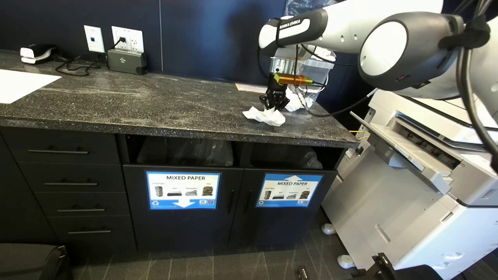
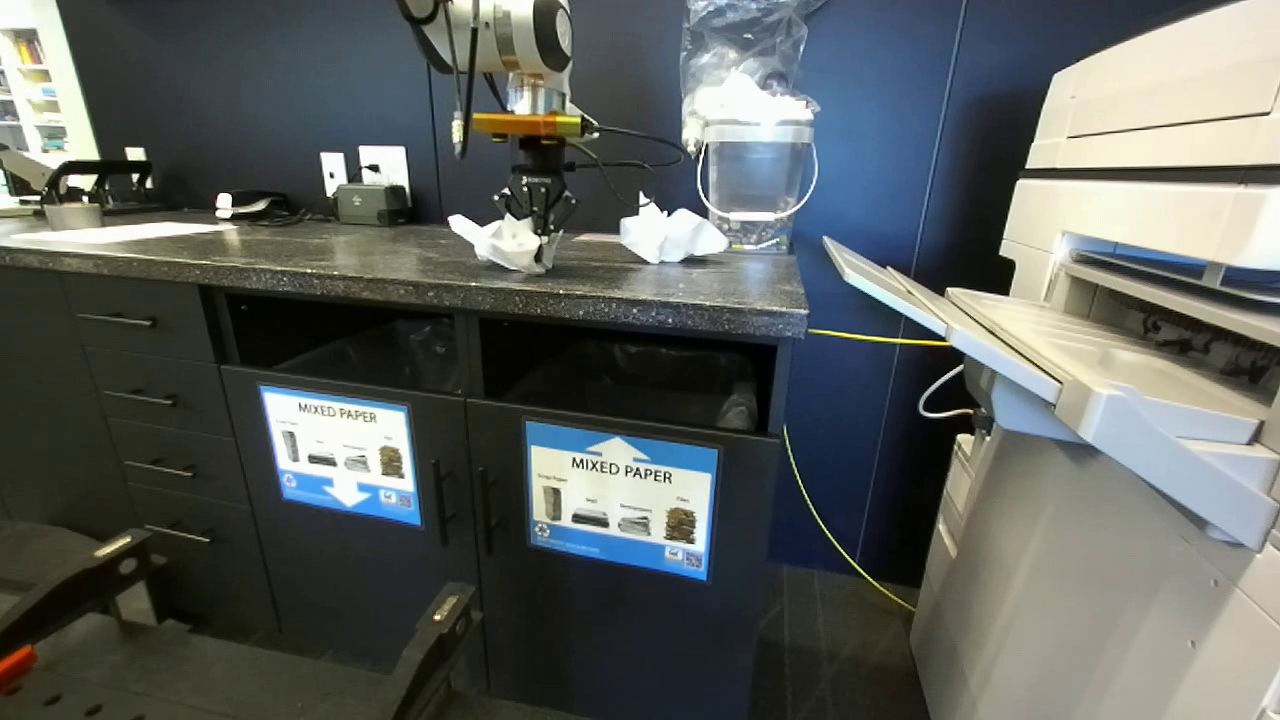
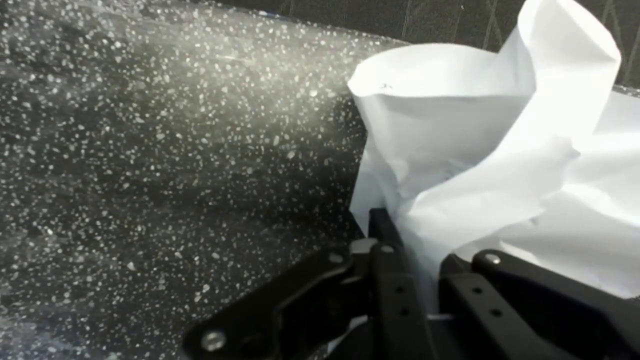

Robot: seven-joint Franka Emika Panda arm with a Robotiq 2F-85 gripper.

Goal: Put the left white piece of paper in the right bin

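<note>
The left white piece of paper (image 1: 264, 116) is crumpled and sits at the counter's front part. It also shows in an exterior view (image 2: 500, 242) and fills the right of the wrist view (image 3: 475, 150). My gripper (image 1: 275, 108) points down with its fingers around a fold of this paper; it also shows in an exterior view (image 2: 543, 255). In the wrist view the jaws (image 3: 415, 240) are nearly together with paper between them. The right fingertip is hidden by paper. The right bin (image 2: 738, 400) is a lined opening under the counter, behind the right MIXED PAPER door.
Another crumpled white paper (image 2: 670, 237) lies to the right on the counter (image 1: 175, 101). A clear bucket (image 2: 757, 170) stands behind it. The left bin (image 1: 186, 151) adjoins the right one. A printer (image 1: 389, 186) stands right of the cabinet. A flat white sheet (image 1: 23, 83) lies far left.
</note>
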